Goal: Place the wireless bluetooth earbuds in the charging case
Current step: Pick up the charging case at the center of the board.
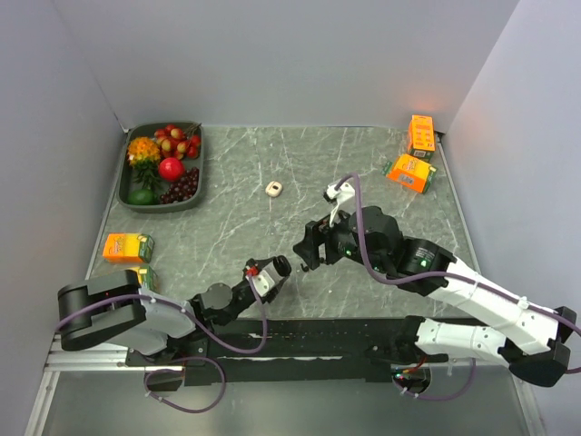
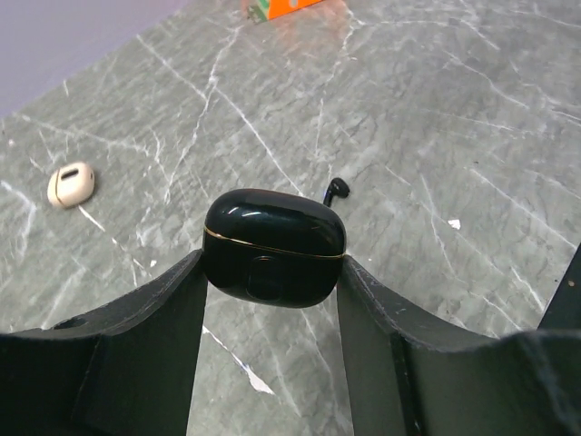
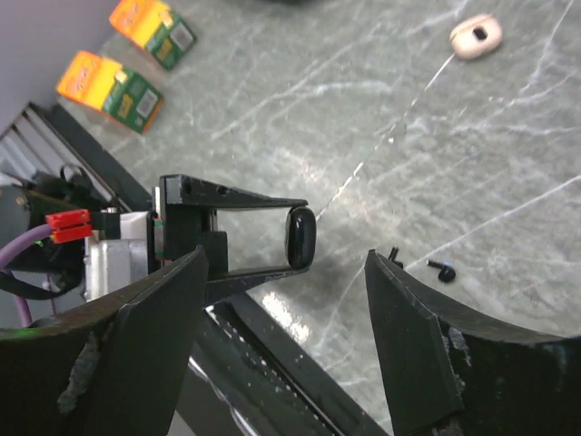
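The left gripper [image 2: 272, 269] pinches the closed black charging case [image 2: 272, 238]. The right gripper [image 3: 286, 263] is spread, holding nothing. One earbud [image 2: 338, 189] lies on the table [image 2: 436, 118] just right of the case.

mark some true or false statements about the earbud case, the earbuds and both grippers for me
1. The left gripper holds the glossy black charging case between its fingers. True.
2. That case's lid stands open. False: it looks closed, with only a thin seam showing.
3. A tiny black earbud lies on the grey marbled table just behind the case. True.
4. The right gripper is clamped on an earbud. False: its jaws stand apart with nothing between them.
5. The small beige oval case sits in the dark green fruit tray. False: it lies on the table, apart from the tray.
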You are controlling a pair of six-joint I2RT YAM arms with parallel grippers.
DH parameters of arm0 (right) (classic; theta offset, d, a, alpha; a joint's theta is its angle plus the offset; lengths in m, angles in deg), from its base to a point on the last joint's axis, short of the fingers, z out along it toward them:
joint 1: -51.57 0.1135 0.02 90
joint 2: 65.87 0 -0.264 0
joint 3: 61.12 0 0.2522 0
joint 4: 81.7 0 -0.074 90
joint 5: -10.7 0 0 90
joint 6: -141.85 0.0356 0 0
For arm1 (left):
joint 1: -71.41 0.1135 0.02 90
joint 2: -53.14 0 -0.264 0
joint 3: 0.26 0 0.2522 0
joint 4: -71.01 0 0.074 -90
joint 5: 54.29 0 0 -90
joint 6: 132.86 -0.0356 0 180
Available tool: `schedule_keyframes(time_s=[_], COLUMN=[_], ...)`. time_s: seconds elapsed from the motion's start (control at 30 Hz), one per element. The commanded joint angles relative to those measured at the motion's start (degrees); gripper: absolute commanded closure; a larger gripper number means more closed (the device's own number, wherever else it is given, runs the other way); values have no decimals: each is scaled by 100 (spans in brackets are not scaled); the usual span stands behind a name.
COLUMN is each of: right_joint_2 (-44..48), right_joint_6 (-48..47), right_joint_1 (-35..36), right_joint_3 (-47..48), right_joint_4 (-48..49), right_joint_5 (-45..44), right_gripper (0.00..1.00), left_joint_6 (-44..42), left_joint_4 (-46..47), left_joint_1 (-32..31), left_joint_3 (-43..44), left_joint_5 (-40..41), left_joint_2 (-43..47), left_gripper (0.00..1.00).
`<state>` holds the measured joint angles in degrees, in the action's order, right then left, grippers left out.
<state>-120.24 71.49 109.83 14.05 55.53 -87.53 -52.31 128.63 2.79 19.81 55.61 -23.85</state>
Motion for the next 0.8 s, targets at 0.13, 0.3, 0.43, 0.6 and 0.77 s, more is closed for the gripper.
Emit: schedule_keyframes(time_s=[0.13,0.3,0.43,0.6,0.77], right_joint_2=[-126,-372,-592,-619,-724], right_joint_6=[-92,5,5,22,-13], right_joint_1=[-139,-139,-131,-122,-122], right_joint_3=[-111,-208,-68,11,117], right_joint_4=[71,405,432,572,520], right_joint_5=[743,1148,1078,1016,902], right_gripper=[28,36,31,30,32], left_joint_6=[-241,-250,-311,-285,-241], left_joint_4=[2162,1319,914,694,623], left_joint_1=[-99,-99,-99,-90,-99], left_joint_3=[143,310,397,450,494], left_joint_5=[-320,-495,-514,-426,-399], left_joint_2=[552,1115,1388,1450,1398], left_gripper=[99,99,99,99,99])
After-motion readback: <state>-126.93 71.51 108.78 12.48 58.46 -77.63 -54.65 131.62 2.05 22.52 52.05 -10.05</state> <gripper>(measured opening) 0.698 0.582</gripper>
